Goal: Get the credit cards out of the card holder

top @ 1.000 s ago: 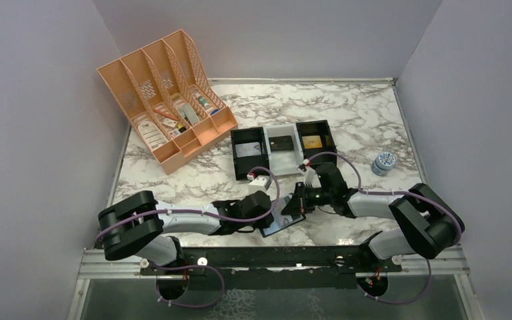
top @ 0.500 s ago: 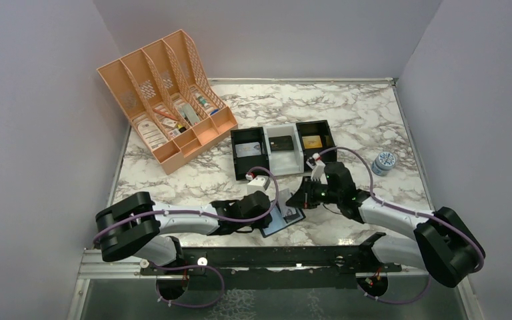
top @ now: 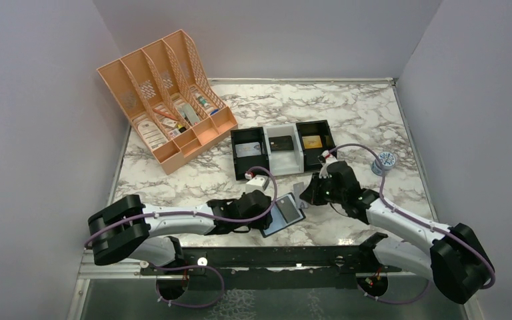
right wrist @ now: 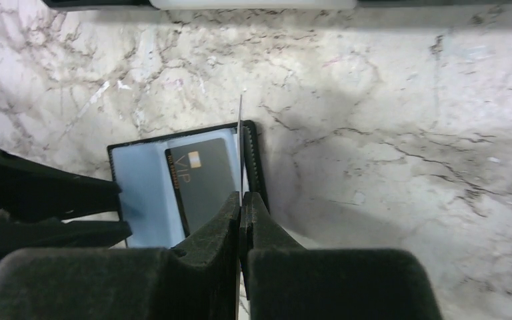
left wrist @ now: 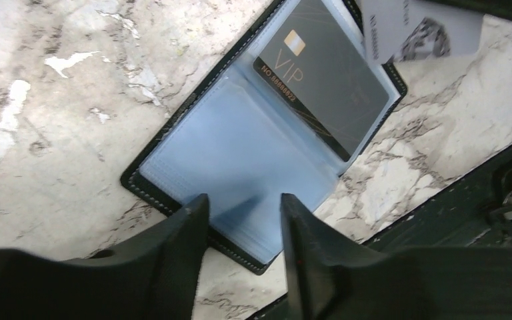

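Observation:
The card holder (top: 284, 214) lies open and flat on the marble, blue-grey lining (left wrist: 240, 150) up. A dark grey VIP credit card (left wrist: 327, 90) sits in its far half, also visible in the right wrist view (right wrist: 203, 177). My left gripper (left wrist: 243, 203) hovers open over the holder's near edge, with nothing between its fingers. My right gripper (right wrist: 241, 199) is shut on a pale credit card (left wrist: 427, 30), which shows edge-on (right wrist: 241, 133) above the holder's right edge. From the top, that gripper (top: 310, 191) holds the card (top: 299, 188) just behind the holder.
A black-and-white three-compartment tray (top: 234, 155) behind the grippers has a card in each compartment. An orange file organiser (top: 167, 100) stands at the back left. A small round tin (top: 385, 162) sits at the right. A black rail (top: 273, 257) runs along the near edge.
My left jaws have opened and the holder still lies flat and open. My right gripper has drawn back and to the right with the pale card in it.

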Motion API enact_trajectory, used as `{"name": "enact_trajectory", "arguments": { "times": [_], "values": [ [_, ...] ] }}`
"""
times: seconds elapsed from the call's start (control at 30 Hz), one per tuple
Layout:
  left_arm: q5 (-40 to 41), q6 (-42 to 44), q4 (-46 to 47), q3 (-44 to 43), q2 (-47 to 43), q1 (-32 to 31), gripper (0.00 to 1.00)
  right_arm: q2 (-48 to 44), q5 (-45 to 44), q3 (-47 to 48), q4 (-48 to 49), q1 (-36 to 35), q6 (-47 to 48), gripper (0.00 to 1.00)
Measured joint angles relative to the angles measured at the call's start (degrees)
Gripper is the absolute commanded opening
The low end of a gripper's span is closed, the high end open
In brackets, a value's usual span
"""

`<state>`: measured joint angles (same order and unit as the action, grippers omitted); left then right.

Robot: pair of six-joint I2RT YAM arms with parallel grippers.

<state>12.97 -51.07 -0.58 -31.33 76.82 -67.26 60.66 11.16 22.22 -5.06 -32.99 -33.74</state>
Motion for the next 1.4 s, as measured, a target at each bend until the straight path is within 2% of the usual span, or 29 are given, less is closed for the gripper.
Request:
{"name": "enact_trajectory", "arguments": {
  "times": [0.2, 0.37, 0.6, 0.73, 0.8, 1.1, 1.23, 1.4],
  "values": [
    [2.4, 1.5, -6.4, -2.1, -3.1, 0.0, 0.71, -1.1, -4.9, 1.4, -4.0, 0.0, 1.1, 0.01],
    [4.5, 3.0, -10.8, -3.2, -6.0, 1.1, 0.82, -1.0, -5.6, 1.7, -6.2, 0.0, 0.5, 0.01],
    [4.0, 6.2, -15.5, -3.7, -10.1, 9.5, 0.98, -2.0, -0.5, 0.7, -6.1, 0.1, -1.9, 0.01],
    [2.7, 8.5, -18.5, -3.8, -14.8, 16.6, 0.99, -5.3, -0.1, 0.2, -6.4, 0.1, -3.0, 0.01],
    [2.4, 9.3, -19.6, -3.9, -17.0, 18.2, 0.99, -6.7, -0.1, 0.2, -6.5, 0.1, -3.3, 0.01],
    [2.9, 12.0, -24.9, -3.9, -25.6, 18.6, 0.99, -12.9, 0.9, 0.2, -6.9, 0.1, -4.6, 0.01],
    [5.1, 12.2, -26.7, -4.0, -25.5, 18.8, 0.99, -16.8, 2.1, -0.3, -7.0, 0.1, -5.3, 0.01],
    [8.6, 12.8, -30.4, -8.2, -21.9, 18.9, 0.99, -21.2, 2.0, -1.8, -7.8, 0.1, -5.4, 0.01]
  ]
}}
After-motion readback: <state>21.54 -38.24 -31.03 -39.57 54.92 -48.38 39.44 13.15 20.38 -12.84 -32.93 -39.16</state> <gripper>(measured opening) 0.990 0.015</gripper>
